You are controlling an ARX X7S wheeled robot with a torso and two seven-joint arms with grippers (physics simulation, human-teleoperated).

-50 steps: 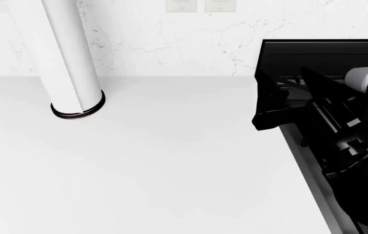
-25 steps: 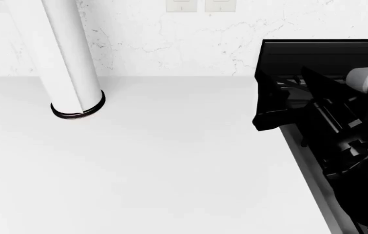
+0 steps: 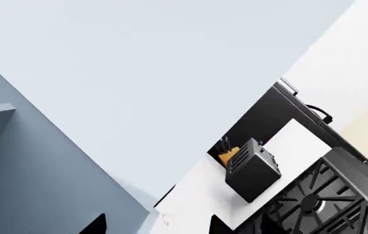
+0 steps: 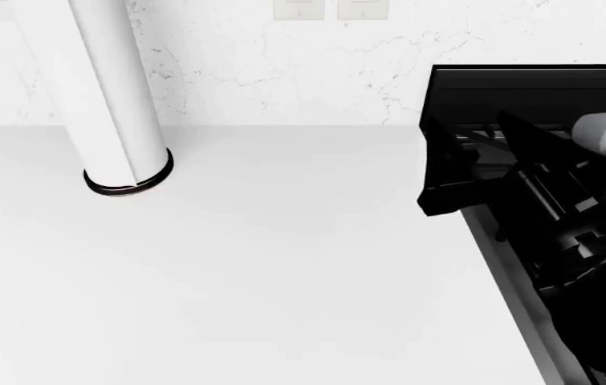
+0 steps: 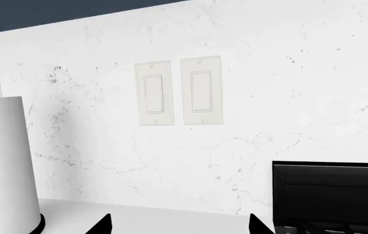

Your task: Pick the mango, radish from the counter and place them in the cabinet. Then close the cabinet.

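Note:
Neither the mango nor the radish shows in any view. The white counter (image 4: 281,265) lies bare before me. My right gripper (image 4: 427,165) hovers at the stove's left edge, pointing at the wall. In the right wrist view the right gripper (image 5: 180,225) is open, its black fingertips (image 5: 102,225) wide apart with nothing between. My left gripper (image 3: 160,225) is out of the head view and is raised. It is open and empty, facing blue-grey cabinet panels (image 3: 41,170). I cannot tell the cabinet door's position.
A white paper towel roll (image 4: 120,120) on a black base stands at the counter's back left. The black gas stove (image 4: 527,104) fills the right side. A black toaster (image 3: 252,168) and a knife block (image 3: 226,155) sit beyond the stove. Wall switches (image 5: 178,91) are on the backsplash.
My right arm has crept very slightly to the right over the stove. Nothing else has moved.

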